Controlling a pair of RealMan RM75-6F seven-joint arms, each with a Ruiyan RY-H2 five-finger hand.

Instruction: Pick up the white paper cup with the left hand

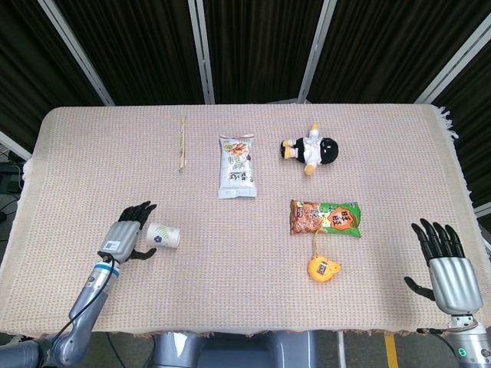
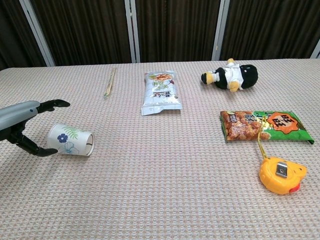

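Lying on its side on the beige woven tablecloth [image 2: 165, 200] is the white paper cup with a blue flower print [image 2: 70, 140], mouth facing toward the table's middle and base toward the left hand [image 2: 22, 125]. That hand is bracketing the cup's base with fingers spread and holding nothing; contact cannot be told from either view. A toppled cup is offering only its rolling flank, so a grip across the side wall is probably what is needed now.

Resting well to the cup's right at the near edge is the right hand [image 1: 447, 264], fingers splayed and empty, apparently parked because the task is not calling on it.

Sitting right of the cup is the yellow round tape measure [image 2: 281, 174], its cord trailing up to the orange-and-green snack packet [image 2: 266, 125] just beyond it.

Lying beyond the cup, toward the middle, is the white-and-green flat snack bag [image 2: 161, 91]; beyond the cup and slightly right is the pair of pale wooden chopsticks [image 2: 109, 81].

Lying farthest, beyond and well right of the cup, is the black-and-white plush penguin [image 2: 231, 75], none of these obstructing the left hand's reach.
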